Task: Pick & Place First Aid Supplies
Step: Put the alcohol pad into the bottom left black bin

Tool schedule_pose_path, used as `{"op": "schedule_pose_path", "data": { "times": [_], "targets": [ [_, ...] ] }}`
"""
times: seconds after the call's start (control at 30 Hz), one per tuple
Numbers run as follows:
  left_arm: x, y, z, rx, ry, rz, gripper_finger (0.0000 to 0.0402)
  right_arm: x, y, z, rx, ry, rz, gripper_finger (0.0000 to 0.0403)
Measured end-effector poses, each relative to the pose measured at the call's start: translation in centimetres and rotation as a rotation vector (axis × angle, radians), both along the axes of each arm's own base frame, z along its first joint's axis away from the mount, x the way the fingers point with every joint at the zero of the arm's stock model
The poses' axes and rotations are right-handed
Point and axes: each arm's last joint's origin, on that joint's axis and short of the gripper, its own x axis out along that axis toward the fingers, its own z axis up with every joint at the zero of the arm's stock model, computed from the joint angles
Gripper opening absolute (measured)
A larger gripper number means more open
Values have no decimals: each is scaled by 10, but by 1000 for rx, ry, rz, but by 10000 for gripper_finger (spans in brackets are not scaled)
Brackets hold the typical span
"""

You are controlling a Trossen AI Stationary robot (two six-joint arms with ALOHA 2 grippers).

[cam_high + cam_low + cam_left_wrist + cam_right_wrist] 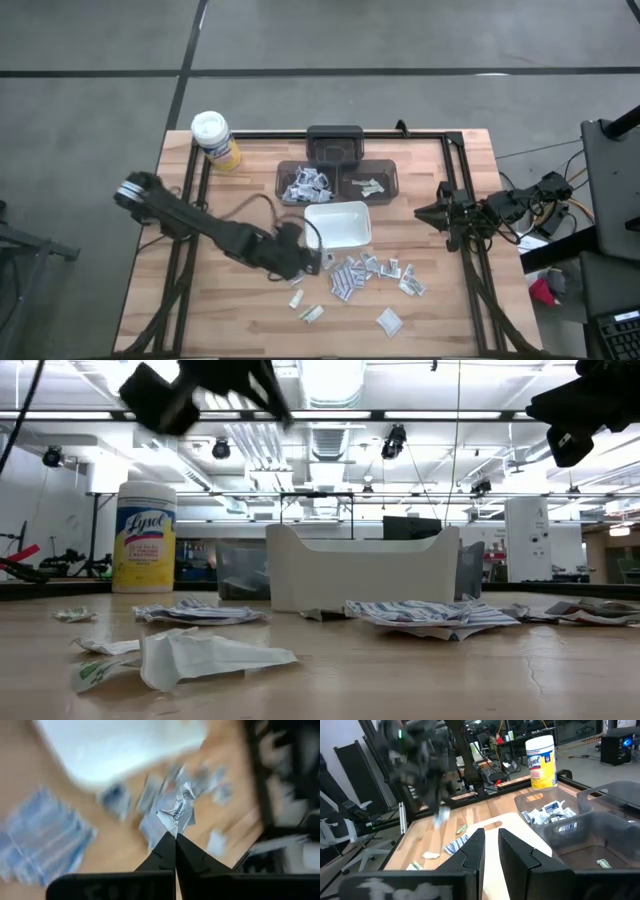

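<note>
Beside white tray point(338, 226) | left gripper point(175, 836) pinched on packet point(176, 813)

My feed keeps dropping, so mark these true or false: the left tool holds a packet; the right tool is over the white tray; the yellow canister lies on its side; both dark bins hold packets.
1. The left tool holds a packet: true, shut on it.
2. The right tool is over the white tray: false, it waits at the table's right edge.
3. The yellow canister lies on its side: false, it stands upright.
4. Both dark bins hold packets: true.
</note>
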Motion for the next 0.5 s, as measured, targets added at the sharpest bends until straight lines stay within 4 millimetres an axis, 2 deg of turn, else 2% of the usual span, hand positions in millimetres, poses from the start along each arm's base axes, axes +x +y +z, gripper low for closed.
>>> {"op": "schedule_pose_path", "data": {
  "times": [0.07,0.27,0.5],
  "targets": [
    [-11,8,19,82,-55,32,0,0,0,0,0,0,0,52],
    [-37,33,56,363,-136,85,0,0,0,0,-1,0,-1,52],
    [-43,72,70,651,-41,31,0,0,0,0,-4,0,0,52]
  ]
}}
